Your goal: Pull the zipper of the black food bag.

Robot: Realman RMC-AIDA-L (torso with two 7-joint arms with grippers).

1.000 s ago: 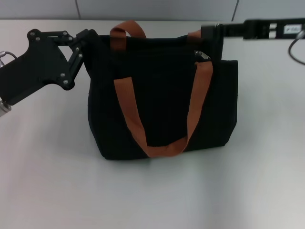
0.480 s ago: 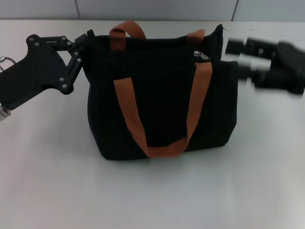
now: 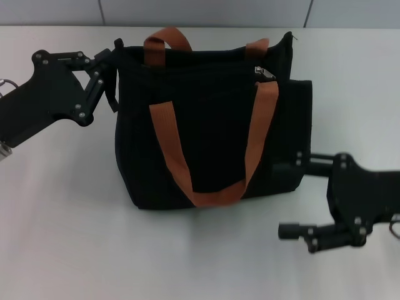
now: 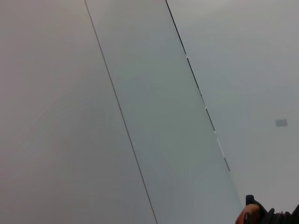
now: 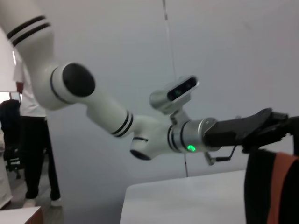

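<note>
The black food bag [image 3: 215, 125] stands upright in the middle of the table, with orange-brown straps [image 3: 167, 150] hanging down its front. The zipper [image 3: 264, 74], a small silver pull tab, sits at the right end of the top edge. My left gripper [image 3: 110, 58] is at the bag's top left corner and shut on the fabric there. It also shows in the right wrist view [image 5: 275, 123], holding the bag [image 5: 261, 186]. My right gripper [image 3: 291, 197] is open, low by the bag's front right corner. Its upper finger [image 3: 289, 166] is against the bag's side.
The white table [image 3: 69, 225] runs all around the bag. A grey panelled wall [image 3: 206, 11] stands behind it. A short black tab [image 3: 113, 94] hangs from the bag's left corner. The left wrist view shows mostly wall panels [image 4: 140, 112].
My right arm has swung from behind the bag's top right corner down to its front right, near the table. The left gripper has stayed on the bag's left corner.
</note>
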